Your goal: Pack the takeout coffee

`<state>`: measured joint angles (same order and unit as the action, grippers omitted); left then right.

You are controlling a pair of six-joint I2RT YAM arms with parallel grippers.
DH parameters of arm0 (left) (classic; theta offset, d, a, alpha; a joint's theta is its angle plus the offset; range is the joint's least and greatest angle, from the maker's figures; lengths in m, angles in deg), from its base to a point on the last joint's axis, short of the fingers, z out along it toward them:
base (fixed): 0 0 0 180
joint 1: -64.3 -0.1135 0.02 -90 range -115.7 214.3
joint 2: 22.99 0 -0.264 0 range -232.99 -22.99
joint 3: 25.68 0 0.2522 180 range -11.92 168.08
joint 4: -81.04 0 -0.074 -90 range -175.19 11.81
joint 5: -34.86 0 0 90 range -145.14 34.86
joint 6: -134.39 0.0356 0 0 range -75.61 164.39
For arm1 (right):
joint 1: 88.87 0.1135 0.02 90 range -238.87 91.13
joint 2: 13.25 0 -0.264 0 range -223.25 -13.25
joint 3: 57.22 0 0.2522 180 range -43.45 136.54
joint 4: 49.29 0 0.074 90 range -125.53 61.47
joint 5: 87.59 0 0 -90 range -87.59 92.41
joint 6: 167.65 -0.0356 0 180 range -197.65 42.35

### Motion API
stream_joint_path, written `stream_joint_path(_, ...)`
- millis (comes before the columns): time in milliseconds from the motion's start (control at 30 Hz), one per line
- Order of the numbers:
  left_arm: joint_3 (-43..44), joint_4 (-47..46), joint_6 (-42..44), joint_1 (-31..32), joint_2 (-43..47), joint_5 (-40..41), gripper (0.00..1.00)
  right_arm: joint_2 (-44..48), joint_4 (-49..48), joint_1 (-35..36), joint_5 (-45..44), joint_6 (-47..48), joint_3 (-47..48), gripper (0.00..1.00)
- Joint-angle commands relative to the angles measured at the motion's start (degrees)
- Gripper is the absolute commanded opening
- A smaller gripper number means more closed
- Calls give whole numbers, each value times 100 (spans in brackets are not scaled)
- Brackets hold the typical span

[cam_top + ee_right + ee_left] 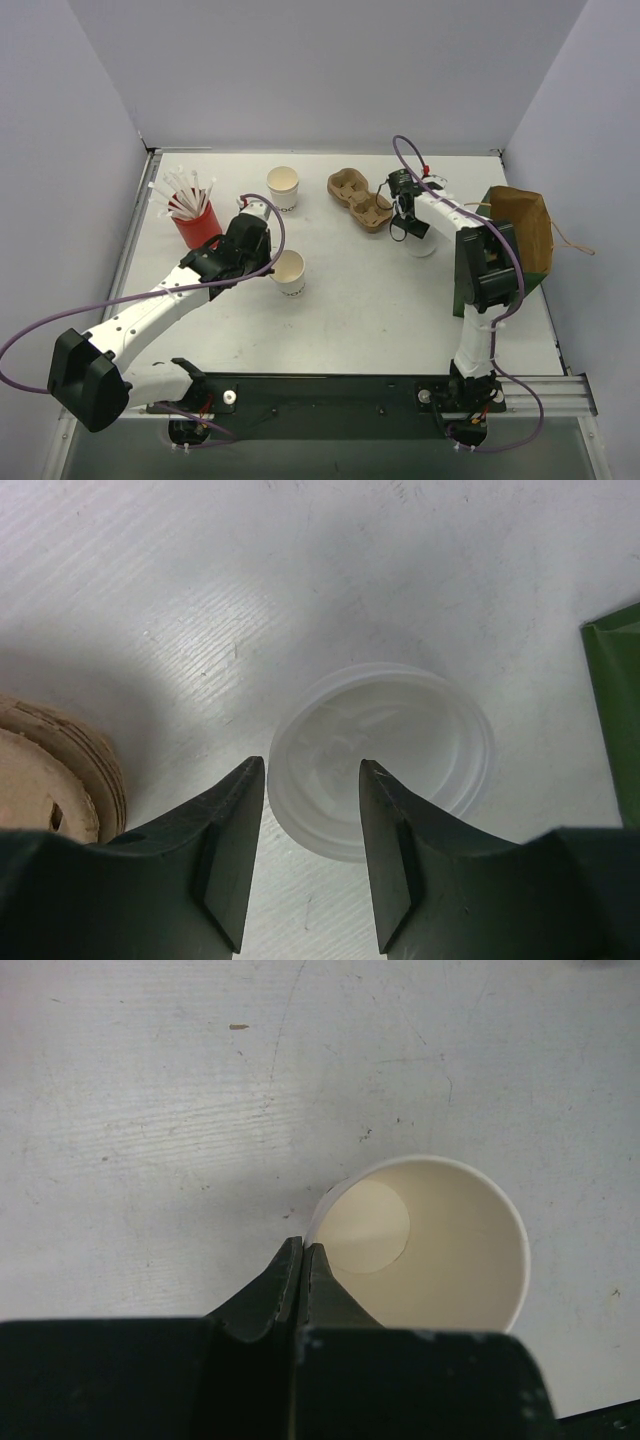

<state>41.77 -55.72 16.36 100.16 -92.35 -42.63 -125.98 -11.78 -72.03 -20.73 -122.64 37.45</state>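
**A:** How do the jaws of the right gripper [312, 770] stand?

**B:** Spread, with a clear gap between them. Its two black fingers [225, 850] hang over a round, cloudy white lid. The lid is wider than the gap, and I see neither finger gripping it.

**A:** And where is that lid?

**B:** It lies flat on the white table [380, 310], in the right half. The moulded brown cardboard cup carrier [360, 198] is just beside it on the left. The green-and-brown paper bag [525, 225] lies to its right, at the table's right edge.

**A:** The left gripper [302, 1248]?

**B:** Its jaws are pressed together, pinching the near rim of a lidless white paper cup with a tan inside [440, 1250].

**A:** What lies farther out?

**B:** A second lidless white paper cup [283, 186] stands farther back, toward the wall. A red cup of white straws [195, 225] is to the left of the left arm's wrist.
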Motion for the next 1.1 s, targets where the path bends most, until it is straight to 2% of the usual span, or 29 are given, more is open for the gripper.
stream_joint_path(0,10,-328,26,27,151,-56,0,-56,34,-58,-77,-80,206,38)
stream_joint_path(67,19,-319,26,44,151,-65,0,-91,16,-76,-33,-80,233,39)
stream_joint_path(267,-25,-354,43,62,125,-74,0,-162,-10,-76,2,-27,303,29)
stream_joint_path(467,-113,-442,43,114,63,-82,0,-135,-2,-67,28,25,295,15)
stream_joint_path(600,-175,-539,26,150,11,-74,0,-74,7,-76,72,52,268,1)
stream_joint_path(867,-333,-741,-1,246,-42,-47,0,84,139,-6,90,166,329,0)
stream_joint_path(1067,-333,-794,-9,273,-121,-65,13,146,358,47,73,228,426,0)
